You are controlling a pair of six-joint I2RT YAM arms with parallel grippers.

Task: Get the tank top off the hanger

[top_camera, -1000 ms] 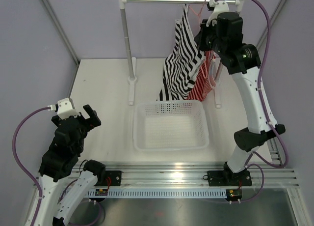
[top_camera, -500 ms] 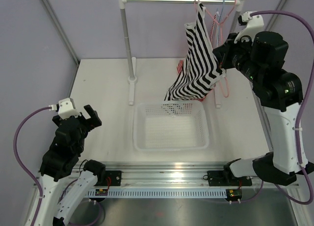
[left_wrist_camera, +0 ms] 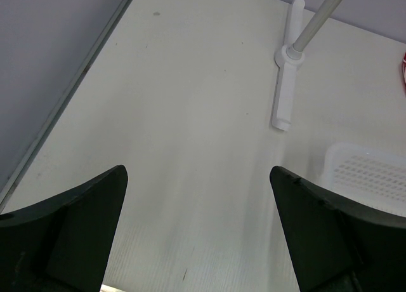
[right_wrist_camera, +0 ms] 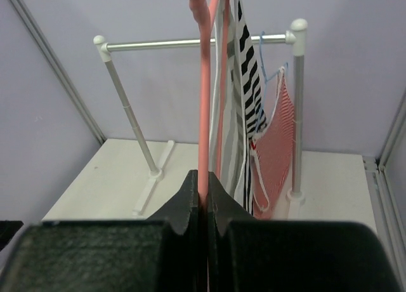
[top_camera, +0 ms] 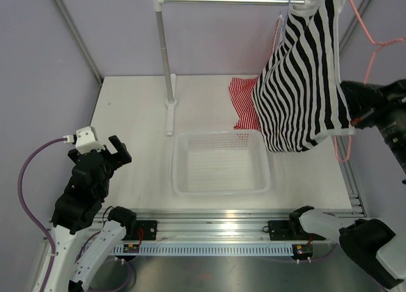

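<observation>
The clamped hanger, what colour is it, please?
The hanger is pink, clearest in the right wrist view.

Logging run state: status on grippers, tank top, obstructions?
Left gripper open, empty. Right gripper shut on hanger, tank top hanging on it. Red-striped top close beside.

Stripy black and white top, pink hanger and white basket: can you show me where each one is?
tank top (top_camera: 304,82): top external view, on the middle of its striped cloth.
hanger (right_wrist_camera: 204,101): right wrist view, on the thick pink wire running up the picture.
basket (top_camera: 219,185): top external view, on its near wall.

hanger (right_wrist_camera: 204,101) top cut off, right arm (top_camera: 386,111) cropped
</observation>
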